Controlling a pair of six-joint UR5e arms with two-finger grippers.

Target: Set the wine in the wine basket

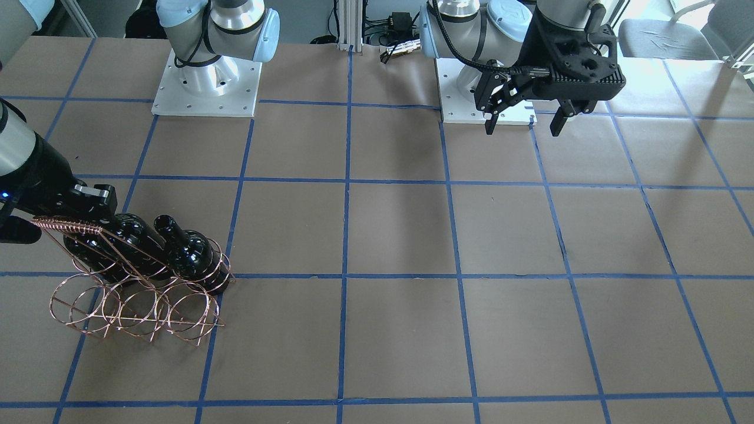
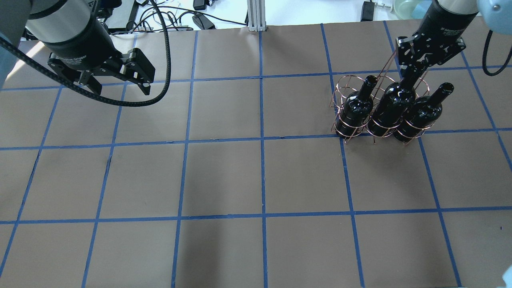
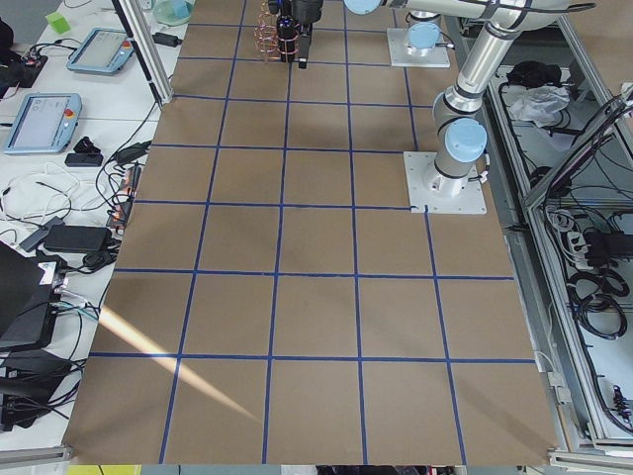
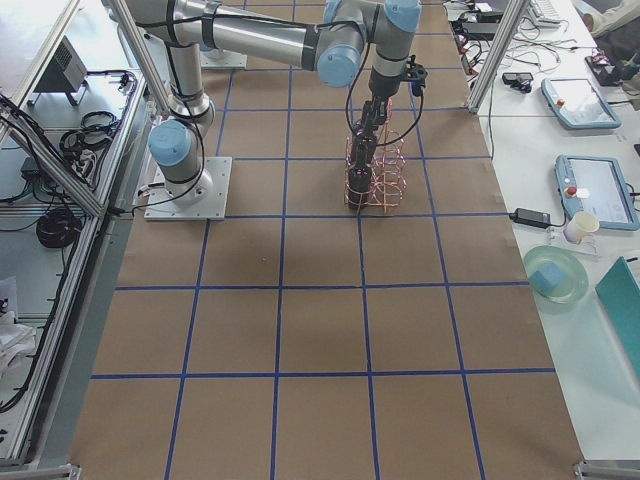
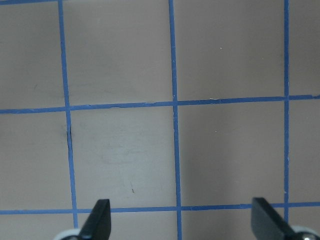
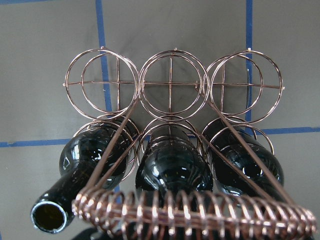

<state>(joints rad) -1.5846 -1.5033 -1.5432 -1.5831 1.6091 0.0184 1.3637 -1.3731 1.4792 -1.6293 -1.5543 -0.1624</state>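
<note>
The copper wire wine basket stands at the table's right in the overhead view, with three glossy black wine bottles leaning in its rings. My right gripper is shut on the neck of the middle bottle, whose mouth it hides. The other two bottles stand free with open mouths. The right wrist view shows the middle bottle under the coil-wrapped handle; the fingers are hidden there. My left gripper is open and empty, far off over bare table.
The table is brown with a blue tape grid. The two arm bases stand at the robot's edge. The basket has several empty front rings. Side benches with tablets lie beyond the table.
</note>
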